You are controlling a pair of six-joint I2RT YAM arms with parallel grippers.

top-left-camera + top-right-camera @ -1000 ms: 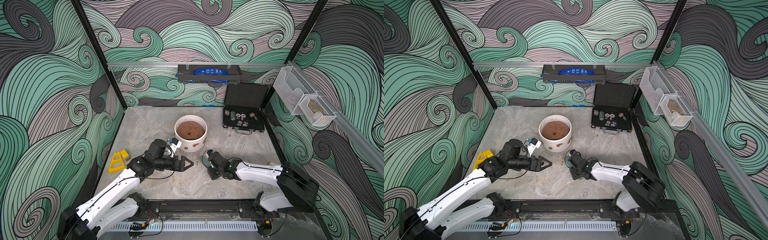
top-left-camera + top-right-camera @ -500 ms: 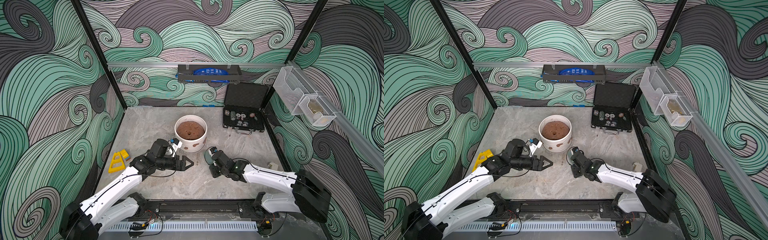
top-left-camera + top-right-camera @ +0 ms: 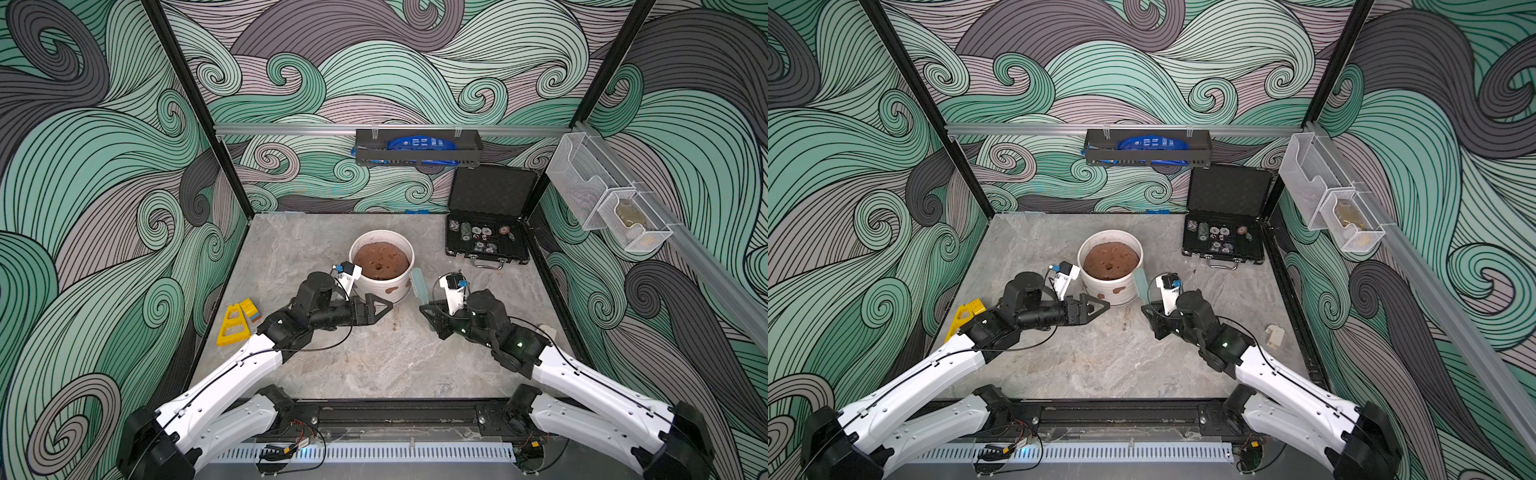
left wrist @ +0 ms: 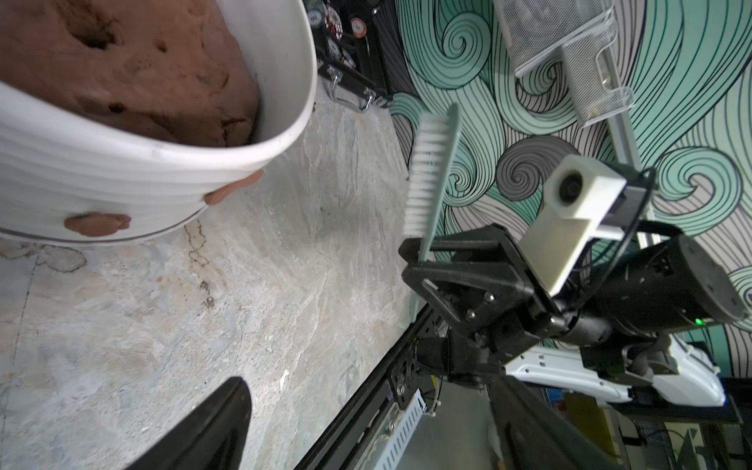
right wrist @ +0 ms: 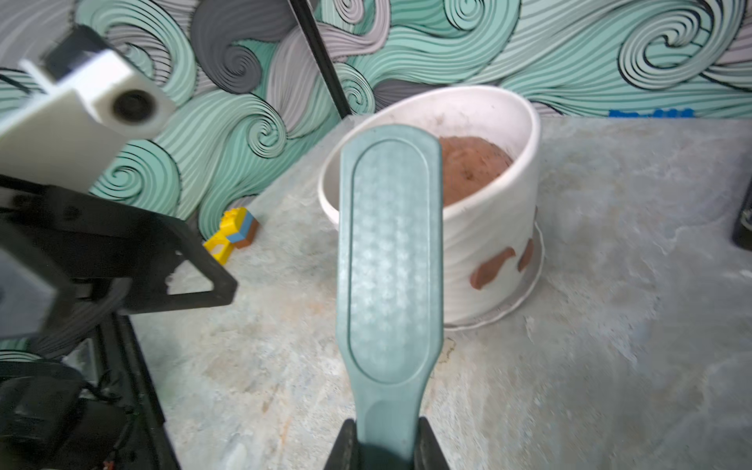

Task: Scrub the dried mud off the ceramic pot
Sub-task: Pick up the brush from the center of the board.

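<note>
Ceramic pot: white ceramic pot (image 3: 384,286) (image 3: 1113,293) with a ribbed wall, upright at the centre of both top views on the marble table (image 3: 374,361). It stands on a white saucer (image 5: 529,285).
Contents: domed brown soil (image 3: 381,259) with a small hole in the middle, reaching to just under the rim.
Dried mud: reddish-brown dried mud (image 3: 1119,289) in patches low on the outer wall, on the side facing the arms. Two patches show in the left wrist view (image 4: 97,224) and two in the right wrist view (image 5: 492,266).
Scrub brush: teal scrub brush (image 3: 417,284) (image 4: 431,171) with white bristles, held upright just right of the pot in both top views. The bristles face the pot. The left wrist view shows a clear gap between bristles and wall.
Right gripper: right gripper (image 3: 428,309) (image 5: 386,445) at lower right of the pot, clamped tight on the brush handle.
Left gripper: left gripper (image 3: 380,307) at lower left of the pot, jaws spread wide with nothing between them. Its tip is high above the table and apart from the pot in the left wrist view.
Poker chip case: black poker chip case (image 3: 488,245), lid raised, at the table's upper right corner, well apart from the pot.
Yellow toy block: yellow toy block (image 3: 235,324) at the table's left edge, beside the left arm.
</note>
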